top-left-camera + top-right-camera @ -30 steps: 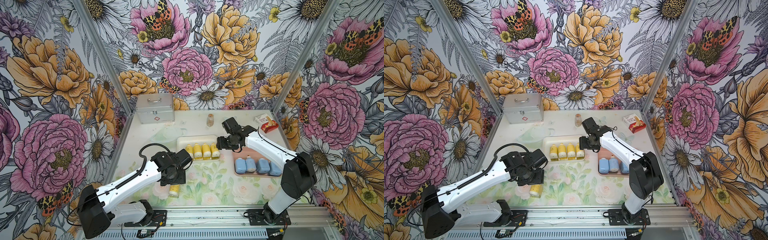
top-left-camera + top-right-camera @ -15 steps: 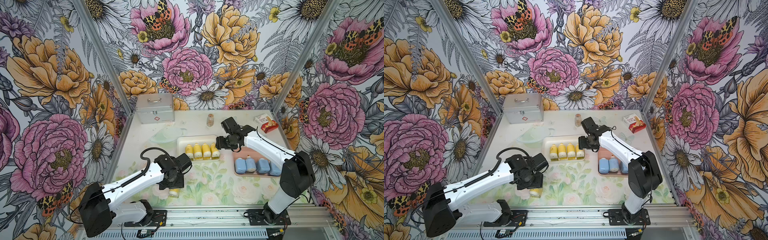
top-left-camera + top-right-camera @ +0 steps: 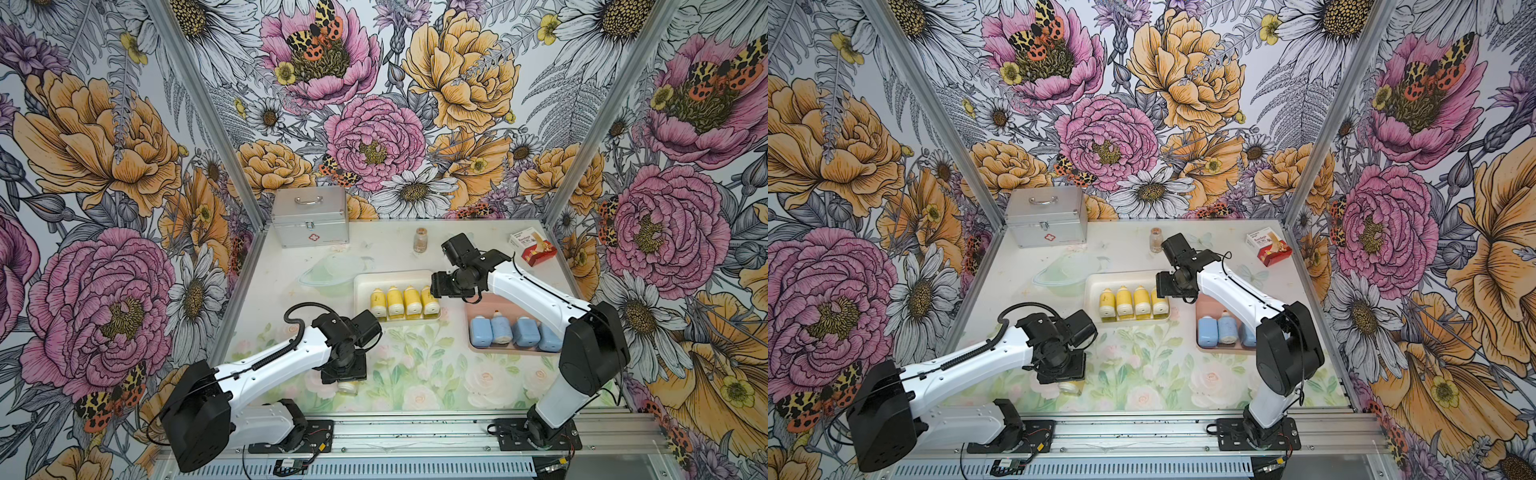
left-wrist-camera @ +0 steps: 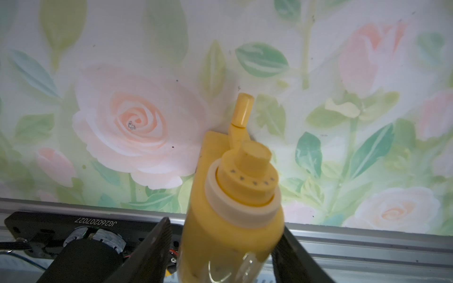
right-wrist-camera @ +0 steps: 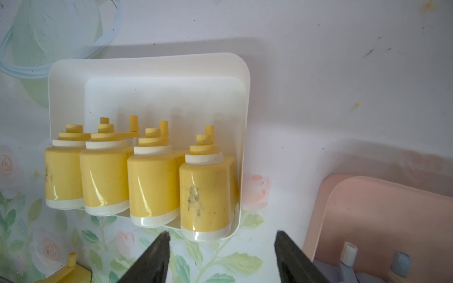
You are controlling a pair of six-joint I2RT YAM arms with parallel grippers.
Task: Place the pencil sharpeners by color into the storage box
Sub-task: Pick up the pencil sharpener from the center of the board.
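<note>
- The fifth yellow sharpener (image 4: 230,220) is the one still out. It sits near the front edge of the table (image 3: 415,374), under the left arm and well apart from both trays.
- The other four yellow sharpeners (image 3: 403,301) are lined up in the cream tray (image 3: 365,282). The blue sharpeners (image 3: 511,332) are lined up in the pink tray (image 3: 478,307).
- Handling, our judgement: it is a hollow hard-plastic piece, so light and stiff, and it won't give under the pads. The sides are glossy and round, so it could slip or twist in a loose pinch.
- Where to hold: across the plain yellow barrel, below the white collar (image 4: 245,208).
- The thin crank handle (image 4: 242,110) sticks out at the far end and looks easy to snap or snag, so we'd keep off it.
- Left gripper (image 4: 225,225): the jaws stand well open on either side of the barrel. One pad looks to be touching it and the other is just beside it.
- We cannot tell whether the left gripper really has a clamp on the barrel. We also cannot tell whether the piece rests on the mat or is clear of it.
- Right gripper (image 5: 222,234): the jaws are spread wide with nothing between them. It hovers by the near end of the cream tray, next to the last yellow piece in the row, and touches nothing we can see.
- There is bare floor in the cream tray behind the row, which we judge is room for the fifth.
</note>
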